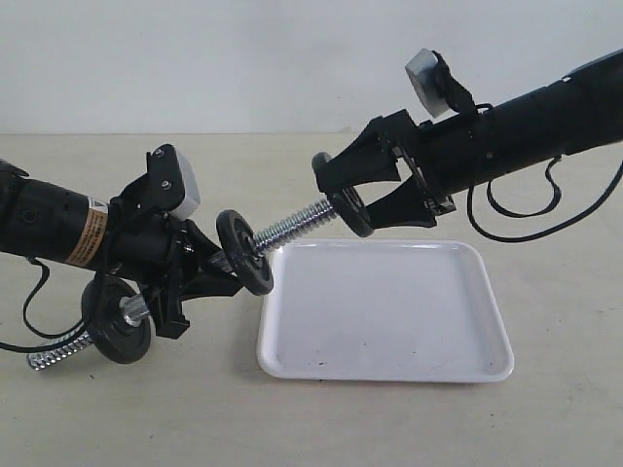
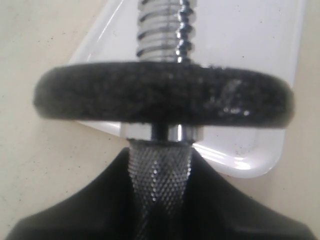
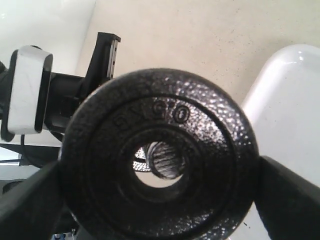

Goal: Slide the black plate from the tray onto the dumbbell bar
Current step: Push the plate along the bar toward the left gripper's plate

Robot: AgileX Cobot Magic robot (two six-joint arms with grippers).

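Note:
My left gripper (image 1: 209, 268) (image 2: 160, 156) is shut on the knurled middle of the dumbbell bar (image 1: 297, 226) (image 2: 159, 175). It holds the bar tilted, threaded end up to the right. One black disc (image 1: 243, 251) (image 2: 160, 97) sits on the bar just past the fingers. Another disc with a chrome nut (image 1: 117, 321) sits toward the low end. My right gripper (image 1: 341, 195) (image 3: 159, 167) is shut on the rim of the black plate (image 1: 350, 212) (image 3: 160, 105), held upright at the bar's tip. The bar's end (image 3: 169, 160) shows through the plate's hole, off-centre. Below lies the white tray (image 1: 389, 321).
A black cable (image 1: 521, 222) loops under the right arm above the tray's far right corner. Another cable (image 1: 29, 311) hangs below the left arm near the table. The bar's low threaded end (image 1: 49, 355) is close to the beige tabletop.

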